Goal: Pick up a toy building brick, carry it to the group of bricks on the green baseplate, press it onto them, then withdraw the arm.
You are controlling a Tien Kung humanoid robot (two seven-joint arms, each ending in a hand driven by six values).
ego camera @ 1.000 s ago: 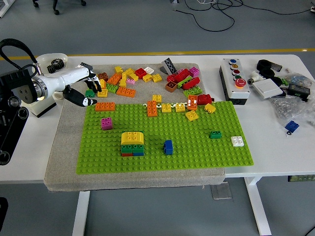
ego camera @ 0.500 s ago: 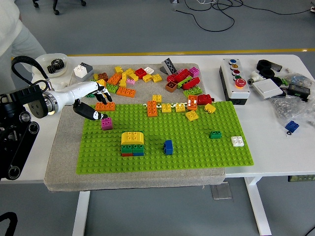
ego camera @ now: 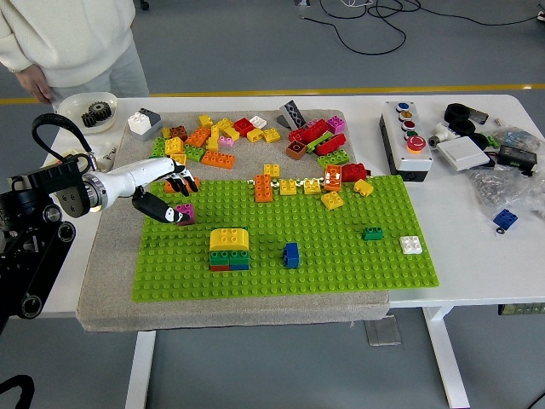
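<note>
Left robot hand [ego camera: 170, 198], white with black fingertips, reaches in over the left edge of the flat green studded baseplate [ego camera: 341, 256]. Fingers and thumb fairly wide apart; whether they hold a brick, cannot tell. Black thumb tip touches or sits just beside the small magenta brick [ego camera: 186, 211] on the baseplate. Stacked group of yellow, green, blue and red bricks [ego camera: 229, 249] stands on the baseplate, near the hand. Loose heap of mixed plastic bricks [ego camera: 255, 136] lies beyond the baseplate's far edge. A person in a white top [ego camera: 68, 38] stands beyond the far left corner of the white surface [ego camera: 477, 256].
</note>
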